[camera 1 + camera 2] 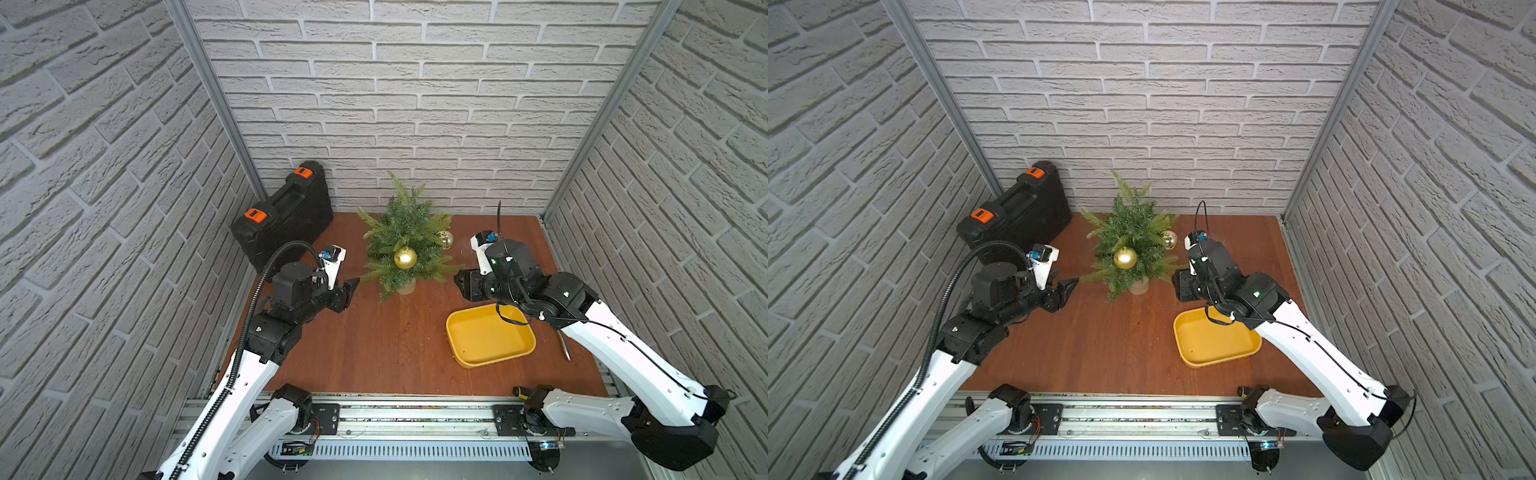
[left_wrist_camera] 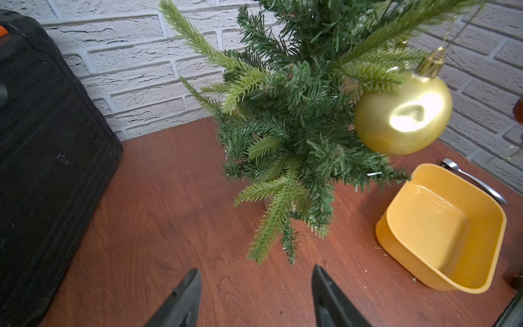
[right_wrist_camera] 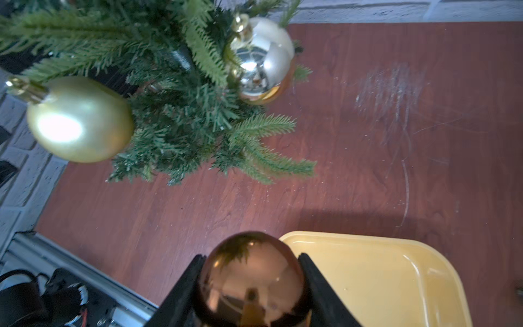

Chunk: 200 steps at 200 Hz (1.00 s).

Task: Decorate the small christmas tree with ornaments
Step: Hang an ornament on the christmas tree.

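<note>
Our right gripper [image 3: 251,256] is clamped on the bronze bauble [image 3: 250,286], up off the bench [image 1: 374,340] near the yellow tray [image 3: 368,277] and facing the small christmas tree [image 1: 405,232]. Across from it, our left gripper [image 2: 256,270] has its jaws apart, nothing between them, just short of the lowest branch tips. The tree stands upright between the two, near the back wall. A matte gold bauble [image 1: 405,257] hangs at its front and a shiny gold bauble [image 1: 445,240] hangs on the right arm's side.

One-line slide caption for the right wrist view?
Right gripper holds bronze bauble beside yellow tray, facing small christmas tree bearing matte gold bauble and shiny gold bauble.
</note>
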{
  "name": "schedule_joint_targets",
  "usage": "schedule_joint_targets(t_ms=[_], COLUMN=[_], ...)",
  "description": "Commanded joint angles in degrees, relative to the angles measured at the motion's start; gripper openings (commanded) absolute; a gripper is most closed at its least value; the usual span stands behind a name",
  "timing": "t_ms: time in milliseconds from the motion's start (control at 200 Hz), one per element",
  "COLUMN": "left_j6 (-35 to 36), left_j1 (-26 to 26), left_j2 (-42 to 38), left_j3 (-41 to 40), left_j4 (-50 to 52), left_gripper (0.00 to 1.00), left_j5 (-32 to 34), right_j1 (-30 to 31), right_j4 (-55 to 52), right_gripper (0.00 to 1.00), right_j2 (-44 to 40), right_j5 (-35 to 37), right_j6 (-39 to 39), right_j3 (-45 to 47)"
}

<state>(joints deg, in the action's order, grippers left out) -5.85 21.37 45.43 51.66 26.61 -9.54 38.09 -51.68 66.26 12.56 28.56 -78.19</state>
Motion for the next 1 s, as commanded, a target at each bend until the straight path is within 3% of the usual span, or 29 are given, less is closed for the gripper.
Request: schedule_joint_targets(t_ms=[0, 640, 995], left_j6=[-0.1, -0.3, -0.3], left_j1=[-0.4, -0.4, -0.4], left_j2=[-0.6, -0.7, -0.8], left_j3=[-0.6, -0.7, -0.8], left_j4=[-2.2, -2.3, -2.3], left_gripper=[0.63, 0.63, 0.63], left_j5=[-0.7, -1.3, -1.1], right_j1=[-0.3, -9.0, -10.4], right_j4=[1.5, 7.4, 11.1], right_gripper=[0.46, 0.47, 0.46], right_j2=[-1.5, 5.8, 8.8], right_j5=[8.6, 2.4, -1.6], right_j6=[-0.9, -1.7, -0.6], right_j3=[-1.0, -2.9, -3.1])
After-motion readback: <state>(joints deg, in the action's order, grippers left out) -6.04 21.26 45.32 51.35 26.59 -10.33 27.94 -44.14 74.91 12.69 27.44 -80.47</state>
